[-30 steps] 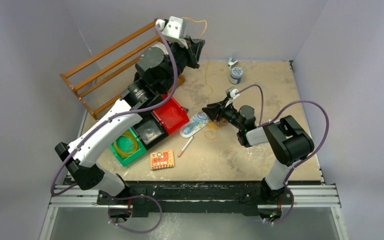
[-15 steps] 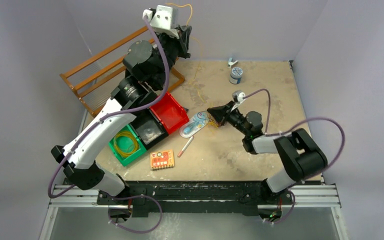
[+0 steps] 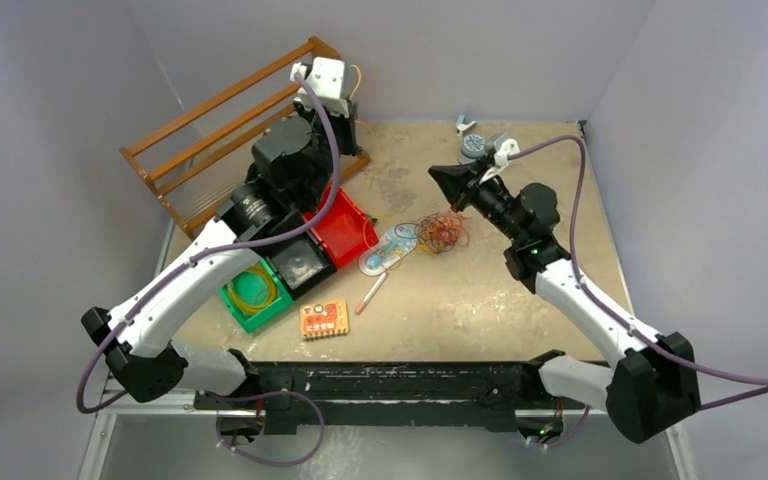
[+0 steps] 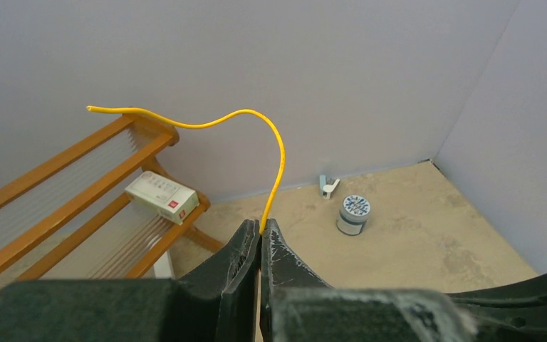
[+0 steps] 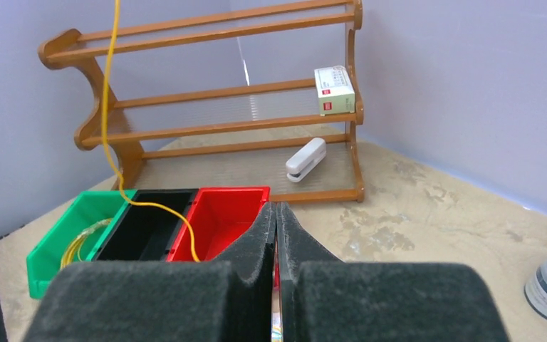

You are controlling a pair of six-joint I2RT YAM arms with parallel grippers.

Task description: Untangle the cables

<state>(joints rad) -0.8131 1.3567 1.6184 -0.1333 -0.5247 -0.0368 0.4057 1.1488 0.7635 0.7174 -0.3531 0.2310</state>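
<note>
The cables (image 3: 442,232) form a red, orange and yellow tangle lying on the table's middle, below my right gripper (image 3: 445,182). That gripper (image 5: 276,208) is raised, its jaws pressed together, with nothing between them. My left gripper (image 3: 345,108) is high at the back by the rack. In the left wrist view it (image 4: 262,226) is shut on a yellow cable (image 4: 274,171), whose free end curls up and left. The same yellow cable (image 5: 117,128) drops past the bins toward the tangle.
A wooden rack (image 3: 230,130) with a white box (image 4: 162,197) and a stapler (image 5: 306,158) stands at the back left. Red (image 3: 345,228), black (image 3: 298,262) and green (image 3: 255,290) bins sit beside it. A jar (image 3: 471,150), a packet (image 3: 390,248), a pen (image 3: 370,293) and an orange card (image 3: 323,318) lie around.
My right gripper shut and rose toward the back right, leaving the tangle on the table. My left arm swung left and lower with the yellow cable.
</note>
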